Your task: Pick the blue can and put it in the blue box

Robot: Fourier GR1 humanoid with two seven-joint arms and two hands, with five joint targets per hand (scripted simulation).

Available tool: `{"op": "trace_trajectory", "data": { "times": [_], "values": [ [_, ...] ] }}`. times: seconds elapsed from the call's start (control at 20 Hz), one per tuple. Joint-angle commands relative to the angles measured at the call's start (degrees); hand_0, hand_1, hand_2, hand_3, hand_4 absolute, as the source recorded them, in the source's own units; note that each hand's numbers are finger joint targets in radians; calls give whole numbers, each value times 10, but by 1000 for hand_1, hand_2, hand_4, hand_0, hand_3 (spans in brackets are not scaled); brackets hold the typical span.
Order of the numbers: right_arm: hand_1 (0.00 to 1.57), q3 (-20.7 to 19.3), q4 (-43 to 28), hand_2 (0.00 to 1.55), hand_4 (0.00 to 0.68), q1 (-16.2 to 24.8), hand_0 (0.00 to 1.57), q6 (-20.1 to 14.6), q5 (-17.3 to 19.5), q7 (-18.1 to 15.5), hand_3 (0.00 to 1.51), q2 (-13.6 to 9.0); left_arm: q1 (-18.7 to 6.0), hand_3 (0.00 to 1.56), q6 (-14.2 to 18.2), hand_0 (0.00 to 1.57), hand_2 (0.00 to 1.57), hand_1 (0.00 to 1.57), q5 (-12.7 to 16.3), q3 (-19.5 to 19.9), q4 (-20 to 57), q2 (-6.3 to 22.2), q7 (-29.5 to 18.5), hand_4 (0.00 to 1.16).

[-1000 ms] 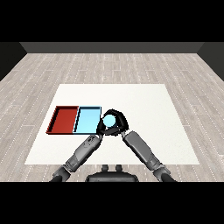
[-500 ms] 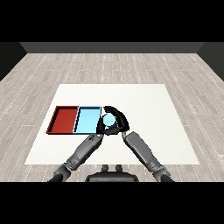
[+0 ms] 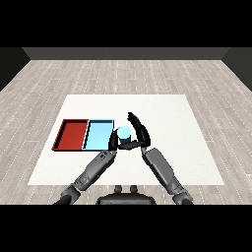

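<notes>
Left hand (image 3: 139, 132) curls round blue can (image 3: 123, 133) just beside blue tray (image 3: 98, 136), right hand (image 3: 112, 142) open; can prob. light, rigid, smooth, so grip mid-body.

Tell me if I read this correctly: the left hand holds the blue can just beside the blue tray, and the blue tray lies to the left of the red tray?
Not quite. The head view shows the red tray on the left and the blue tray to its right, nearer the hands. The rest holds: the left hand curls round the blue can, just beside the blue tray's right edge.
</notes>
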Motion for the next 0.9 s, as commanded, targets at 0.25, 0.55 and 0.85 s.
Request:
{"op": "trace_trajectory", "data": {
  "times": [0.25,0.55,0.85],
  "values": [
    [0,-49,-138,0,0,97,0,86,-51,2,0,-48,-13,1470,17,1571,1571,1571,-50,48,26,-4,15,1125],
    [0,-124,-215,0,0,158,0,113,-80,-13,0,-113,-27,1480,-3,1571,1565,1571,-49,110,51,82,33,1153],
    [0,-174,-190,0,0,165,0,120,-105,-23,0,-114,-83,1480,3,1547,1541,1547,-72,148,158,139,96,1110]
  ]
}}
